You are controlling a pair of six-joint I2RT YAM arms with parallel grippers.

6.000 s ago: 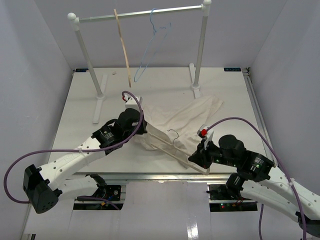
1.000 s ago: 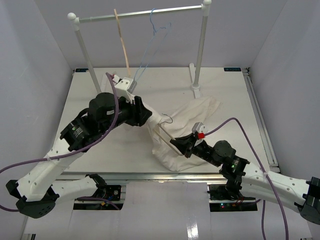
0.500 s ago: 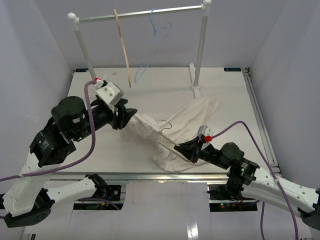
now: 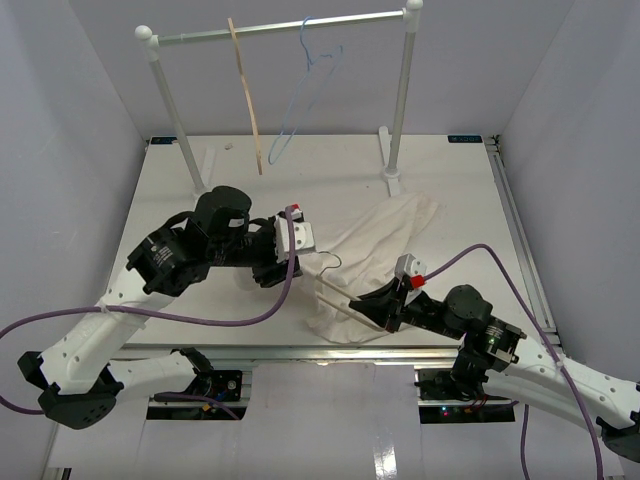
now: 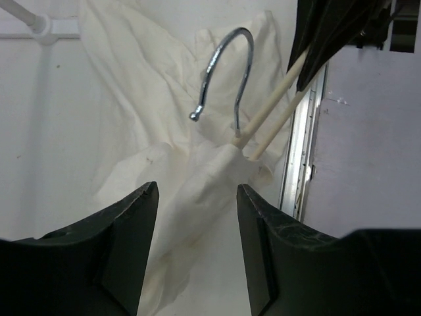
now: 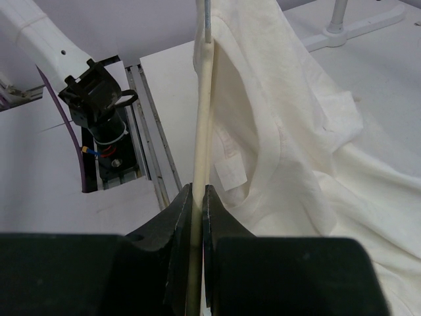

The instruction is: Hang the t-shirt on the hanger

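One t-shirt [image 4: 375,245], one cream hanger [image 4: 345,300], one tan hanger [image 4: 245,90], one blue hanger [image 4: 291,112], one rail [image 4: 290,28]

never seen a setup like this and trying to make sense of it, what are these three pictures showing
These are two robot arms bolted at the near edge of a white table. The wide picture looks down from above and behind them. The other two come from a small camera on each wrist, so each shows its own hand's dark fingers. On the table lies a crumpled cream t-shirt. The right hand is shut on one arm of a pale wooden hanger, which the shirt partly covers. The left hand is open and holds nothing, close to the hanger's metal hook. At the back, a rail carries a tan wooden hanger and a blue wire hanger.
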